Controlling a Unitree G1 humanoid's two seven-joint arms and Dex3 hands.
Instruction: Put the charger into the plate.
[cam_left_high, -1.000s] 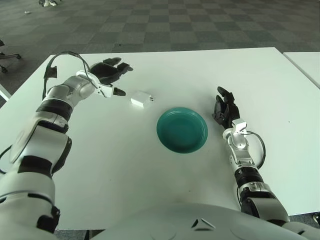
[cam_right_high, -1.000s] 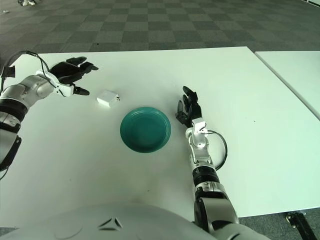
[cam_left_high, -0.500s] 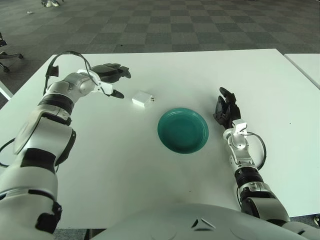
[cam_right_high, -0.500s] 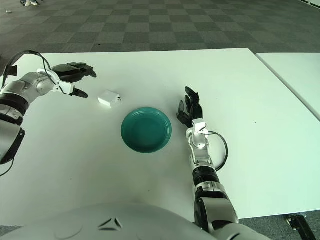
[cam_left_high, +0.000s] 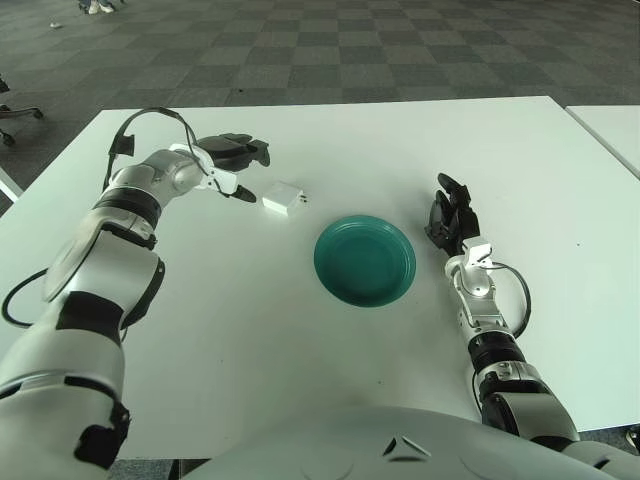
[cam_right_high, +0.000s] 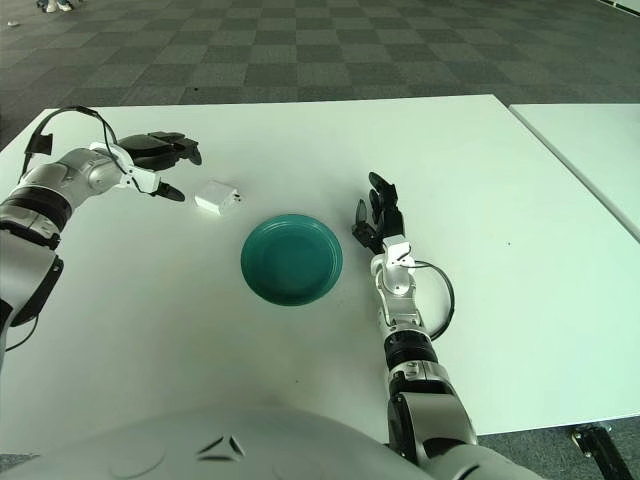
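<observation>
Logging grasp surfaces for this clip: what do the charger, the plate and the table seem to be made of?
Charger: looks like hard white plastic, smooth, blocky shape.
Plate: teal, with soft shine on the rim; glazed ceramic or plastic, can't tell which.
Table: white, flat and matte, probably laminate.
The left hand, fingers open, is beside the charger; the right hand rests by the plate.

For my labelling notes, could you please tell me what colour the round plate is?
The round plate is teal green, clearest in the left eye view.

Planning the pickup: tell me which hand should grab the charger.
Left. The left hand is open right beside the charger, while the right hand rests to the right of the plate.
</observation>
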